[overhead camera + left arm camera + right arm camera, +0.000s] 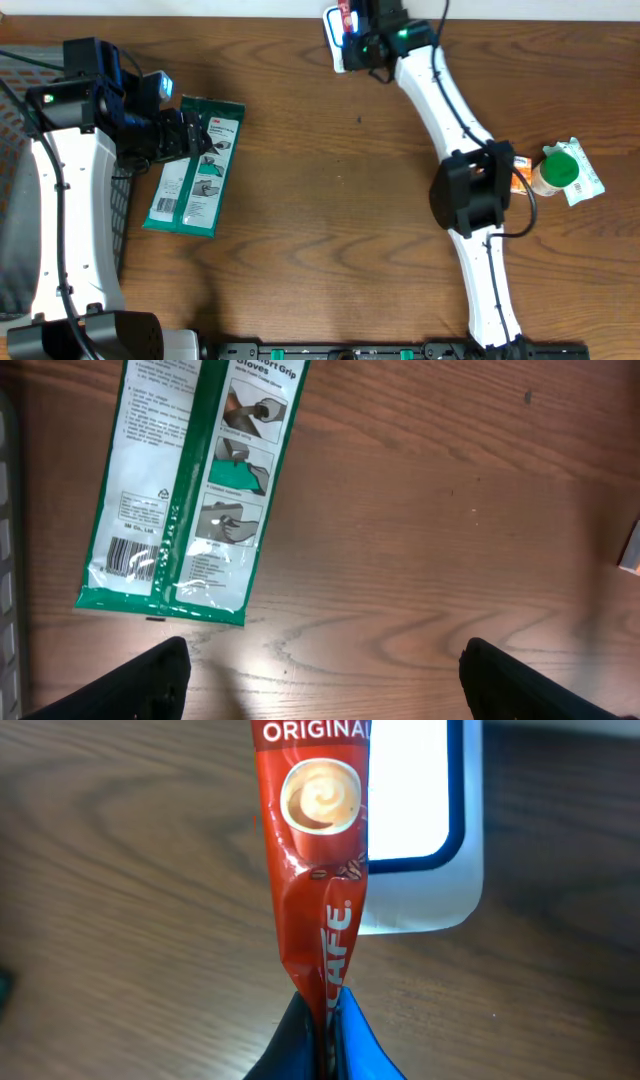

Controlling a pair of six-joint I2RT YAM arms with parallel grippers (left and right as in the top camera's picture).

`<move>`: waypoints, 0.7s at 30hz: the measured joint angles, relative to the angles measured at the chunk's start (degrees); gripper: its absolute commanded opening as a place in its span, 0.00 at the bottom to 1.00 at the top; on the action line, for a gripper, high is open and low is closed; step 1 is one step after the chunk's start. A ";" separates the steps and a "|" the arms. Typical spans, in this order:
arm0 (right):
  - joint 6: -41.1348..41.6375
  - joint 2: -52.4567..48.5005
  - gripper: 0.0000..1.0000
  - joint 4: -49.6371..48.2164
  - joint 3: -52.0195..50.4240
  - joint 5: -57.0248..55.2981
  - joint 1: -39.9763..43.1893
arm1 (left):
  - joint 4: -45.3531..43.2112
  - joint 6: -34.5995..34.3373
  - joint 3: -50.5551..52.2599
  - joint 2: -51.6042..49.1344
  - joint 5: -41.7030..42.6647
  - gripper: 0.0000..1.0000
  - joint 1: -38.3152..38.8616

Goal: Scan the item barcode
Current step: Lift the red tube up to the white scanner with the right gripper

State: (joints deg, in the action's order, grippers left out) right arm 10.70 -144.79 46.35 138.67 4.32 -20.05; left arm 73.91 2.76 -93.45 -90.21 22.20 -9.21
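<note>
A red coffee sachet [312, 850] stands upright in my right gripper [327, 1030], whose jaws are shut on its lower end. Directly behind the sachet is a white scanner [425, 820] with a blue-rimmed lit window. From overhead, the right gripper [365, 45] holds the sachet [347, 18] against the scanner [338, 50] at the table's far edge. My left gripper [325, 660] is open with nothing between its fingers, above bare wood just below a green glove package [190, 480]. Overhead, the left gripper [200, 135] hovers over that package [195, 165].
A barcode [132, 555] shows on the glove package's lower left corner. A green-capped bottle [557, 170] stands beside a white packet at the right, next to an orange item [521, 176]. A grey basket [15, 200] borders the table's left side.
</note>
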 measured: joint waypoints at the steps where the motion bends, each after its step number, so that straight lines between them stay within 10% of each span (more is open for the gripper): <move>1: -0.26 -0.39 0.01 -0.11 0.00 -1.03 -0.28 | 0.02 0.00 0.00 0.00 0.00 0.87 0.00; 21: -0.87 -0.66 0.01 -0.13 0.00 -5.64 -0.76 | 0.02 0.00 0.00 0.00 0.00 0.87 0.00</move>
State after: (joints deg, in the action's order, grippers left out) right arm 9.82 -145.45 46.22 138.67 -1.32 -20.82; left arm 73.93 2.76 -93.45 -90.21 22.20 -9.21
